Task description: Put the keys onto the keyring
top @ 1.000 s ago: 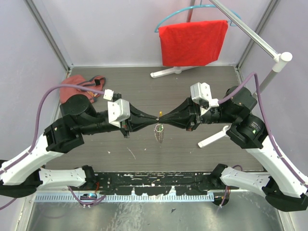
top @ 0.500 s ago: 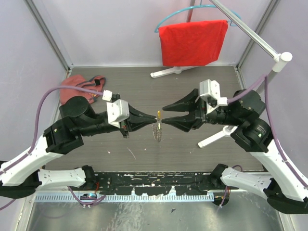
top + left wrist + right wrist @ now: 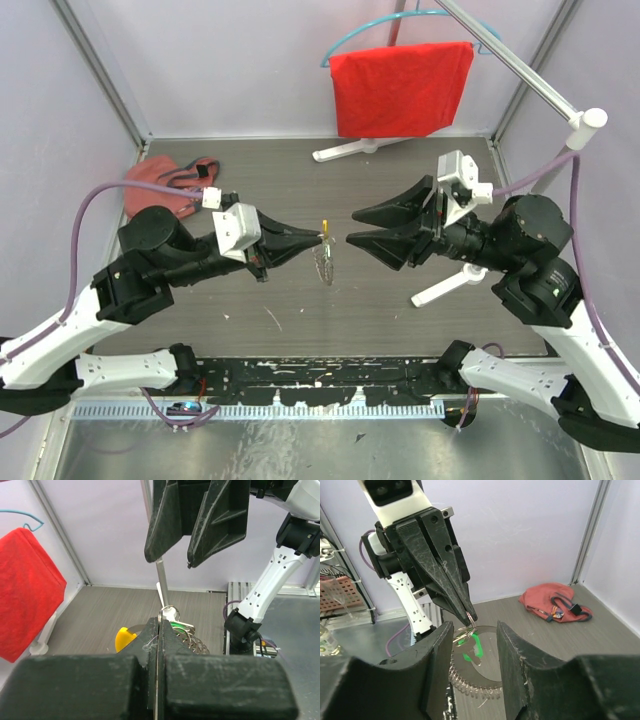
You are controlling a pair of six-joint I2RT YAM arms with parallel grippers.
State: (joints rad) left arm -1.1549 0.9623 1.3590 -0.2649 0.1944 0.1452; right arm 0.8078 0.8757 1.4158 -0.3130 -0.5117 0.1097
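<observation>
Currently, the left pincer (image 3: 321,237) is fully closed on the keyring (image 3: 325,262), which hangs from its tips above the desk (image 3: 400,300) at frame centre. The green key (image 3: 177,625) shows beside the ring. The right pincer (image 3: 350,227) stands partly open and empty, just right of centre.

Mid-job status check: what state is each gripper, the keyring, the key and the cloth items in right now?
left gripper, shut on the keyring's top.
right gripper, open, empty, apart from the left one.
keyring, hanging from the left gripper's tip.
green key, hanging by the ring; whether it is threaded on, cannot tell.
red pouch, lying at the back left.
red cloth, hanging draped at the back.
</observation>
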